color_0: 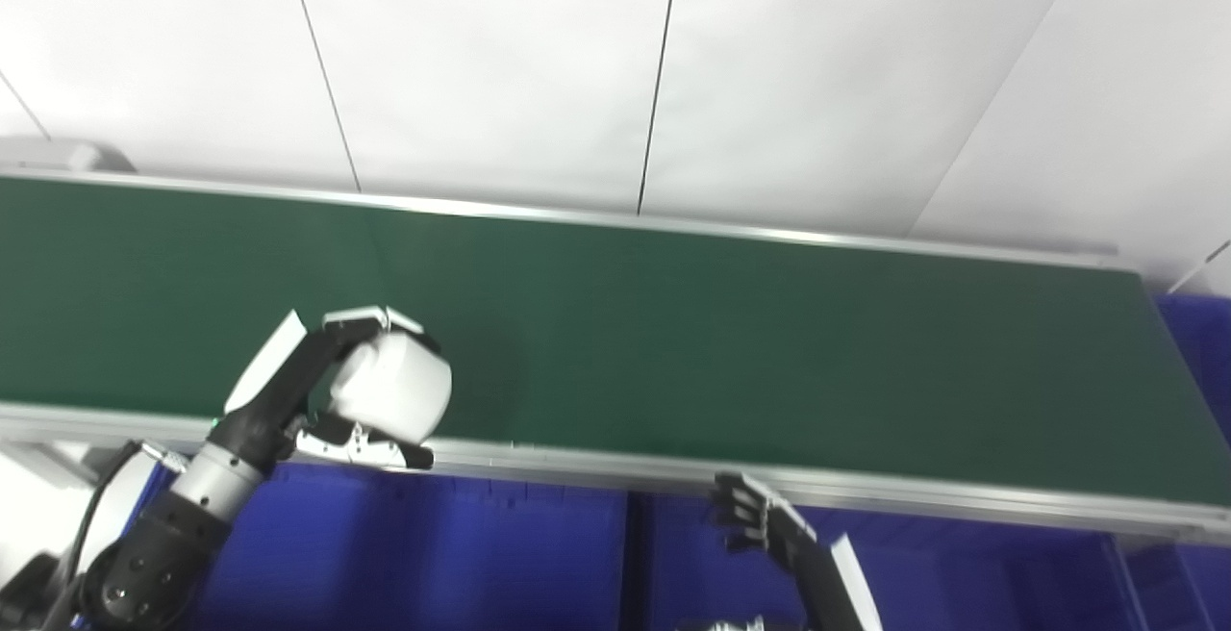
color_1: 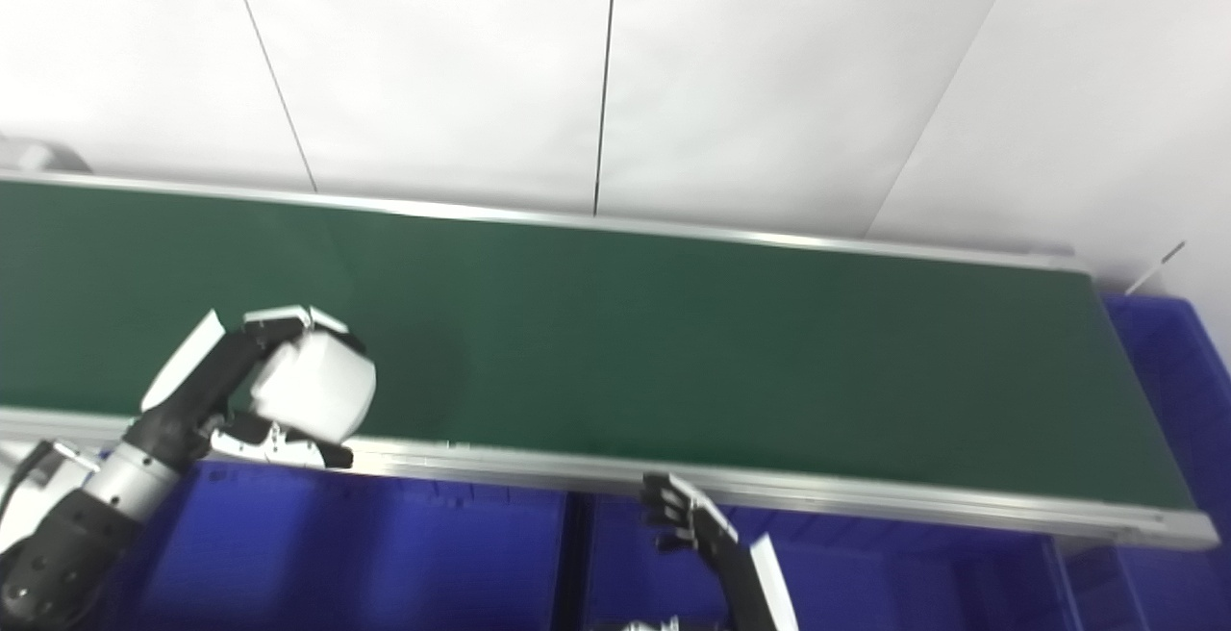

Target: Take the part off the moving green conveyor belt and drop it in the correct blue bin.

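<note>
A: Where's the part [color_0: 394, 389]?

B: In the left hand [color_0: 332, 391], a white rounded block, fingers [color_0: 361, 318] wrapped over its top and thumb under it, held above the belt's [color_0: 721, 342] near rail.

A: And the right hand [color_0: 755, 516]?

B: Low over the bins [color_0: 433, 554], just below the rail, fingers loosely curled, holding nothing.

A: Any difference between the views?

B: The right eye view shows more of the blue bin [color_1: 1178, 371] past the belt's right end; the left eye view shows only its corner.

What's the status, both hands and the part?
Left hand shut on white part, at conveyor belt's near edge. Right hand empty, low over blue bins. Nothing in the way.
</note>
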